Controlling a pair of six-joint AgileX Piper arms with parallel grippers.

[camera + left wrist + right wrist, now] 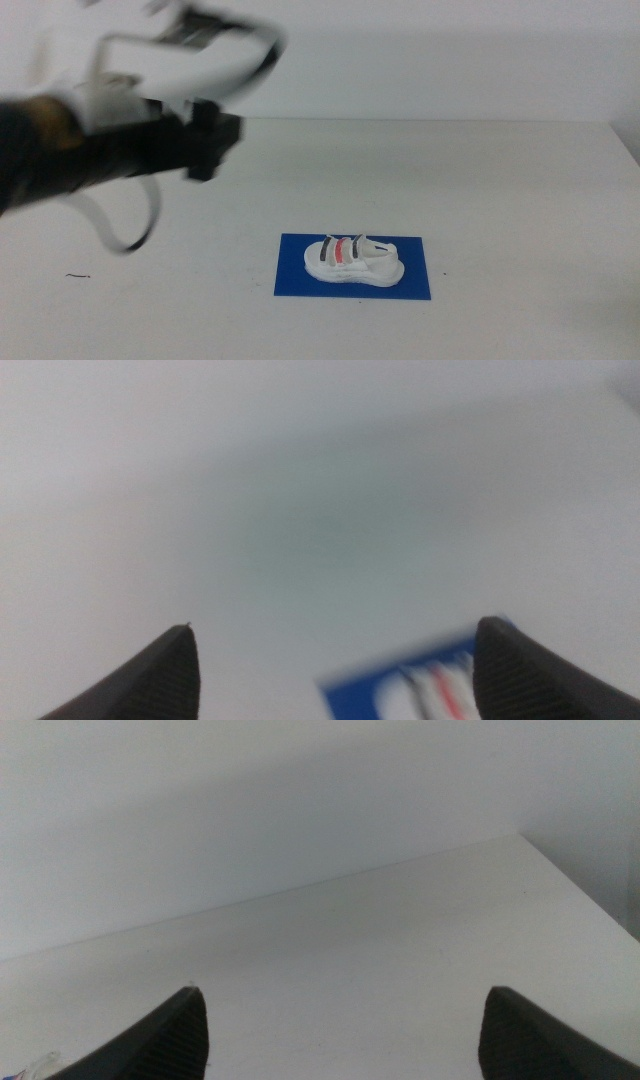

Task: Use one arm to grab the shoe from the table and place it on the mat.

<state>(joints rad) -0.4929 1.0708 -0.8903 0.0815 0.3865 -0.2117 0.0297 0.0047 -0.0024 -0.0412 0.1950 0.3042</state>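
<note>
Shoe (354,261) sits on the mat (300,280) near the table's (520,200) front edge, left gripper (335,660) spread empty above — best lift clear without brushing it.

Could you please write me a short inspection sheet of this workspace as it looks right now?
Surface: white table, a small dark mark near its left front edge.
Job's things: shoe lies on the blue mat, wholly within its edges.
Clutter: nothing seen.
Grippers: left gripper open and empty, raised on the arm at upper left, blurred; right gripper open and empty, out of the middle view, facing bare tabletop.
Cables: a loop hangs below the arm.
Surroundings: plain pale wall behind.
</note>
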